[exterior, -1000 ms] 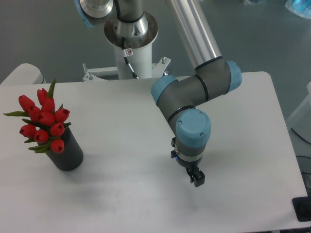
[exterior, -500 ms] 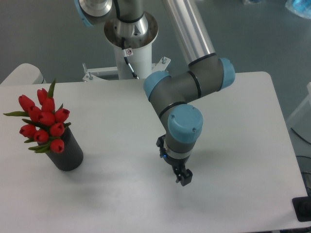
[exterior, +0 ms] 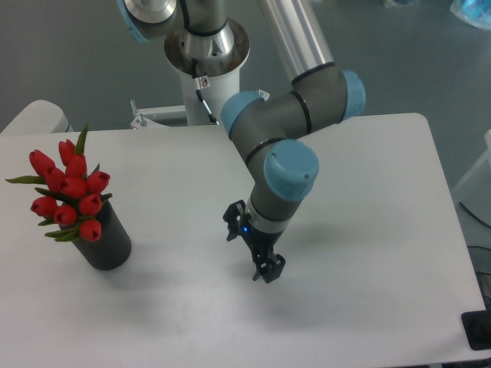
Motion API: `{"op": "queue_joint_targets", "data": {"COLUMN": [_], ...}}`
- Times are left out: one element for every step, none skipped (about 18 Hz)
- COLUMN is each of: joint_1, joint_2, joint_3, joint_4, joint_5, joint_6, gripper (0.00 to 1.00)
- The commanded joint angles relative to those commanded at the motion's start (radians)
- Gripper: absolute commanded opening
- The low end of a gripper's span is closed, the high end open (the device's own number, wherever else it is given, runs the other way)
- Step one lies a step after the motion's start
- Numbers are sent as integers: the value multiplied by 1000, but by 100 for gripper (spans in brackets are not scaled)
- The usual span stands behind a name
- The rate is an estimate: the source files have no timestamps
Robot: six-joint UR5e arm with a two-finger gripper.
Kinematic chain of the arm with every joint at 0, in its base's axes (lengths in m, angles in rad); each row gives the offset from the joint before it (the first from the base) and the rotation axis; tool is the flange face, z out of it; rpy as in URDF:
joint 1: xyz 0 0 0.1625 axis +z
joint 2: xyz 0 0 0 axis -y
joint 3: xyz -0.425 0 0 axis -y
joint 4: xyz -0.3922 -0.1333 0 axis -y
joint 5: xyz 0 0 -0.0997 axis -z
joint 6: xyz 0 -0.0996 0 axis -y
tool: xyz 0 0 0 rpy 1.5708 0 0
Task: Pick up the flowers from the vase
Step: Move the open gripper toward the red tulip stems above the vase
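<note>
A white table [exterior: 368, 199] with rounded corners was seen from above against a grey floor, and the arm's white pedestal [exterior: 205, 84] was mounted at its far edge. In this single view, the vase [exterior: 107, 241], a matte black cylinder, was stood near the left side of the table and was seen leaning slightly in the picture. The flowers [exterior: 70, 192] were held in its mouth: a tight bunch of red tulip buds with narrow green leaves, spread up and to the left above the rim. The stems were hidden inside the vase. The arm was bent down over the middle of the table, its grey links joined by blue caps, and a small blue light was shown on the wrist. The gripper [exterior: 268, 270] was pointed downward some way above the tabletop, well apart from the vase and to its right. Nothing was held between its fingers; they were set wide open, though they were small and dark and seen nearly end on. A faint shadow was cast on the table beneath the wrist.
</note>
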Motion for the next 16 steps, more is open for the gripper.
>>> {"op": "queue_joint_targets", "data": {"joint_1": [0, -2, -3, -3, -3, -3, -3, -2, -2, -2, 2, 5, 5, 5, 5, 5], "joint_2": [14, 23, 31, 38, 54, 75, 89, 107, 123, 137, 147, 157, 169, 180, 186, 192], "joint_3": [-15, -26, -35, -49, -66, -86, -106, -124, -144, -161, -173, -184, -199, -209, -218, -227], "joint_4": [0, 0, 0, 0, 0, 0, 0, 0, 0, 0, 0, 0, 0, 0, 0, 0], "joint_5": [-9, -23, -37, -49, -67, -89, -116, -147, -179, -214, -250, -282, -322, -347, -373, -400], "joint_6": [0, 0, 0, 0, 0, 0, 0, -2, -2, -3, -5, -8, -11, -11, -12, -12], "gripper": [100, 100, 100, 100, 100, 100, 100, 100, 100, 100, 100, 100, 100, 100, 100, 100]}}
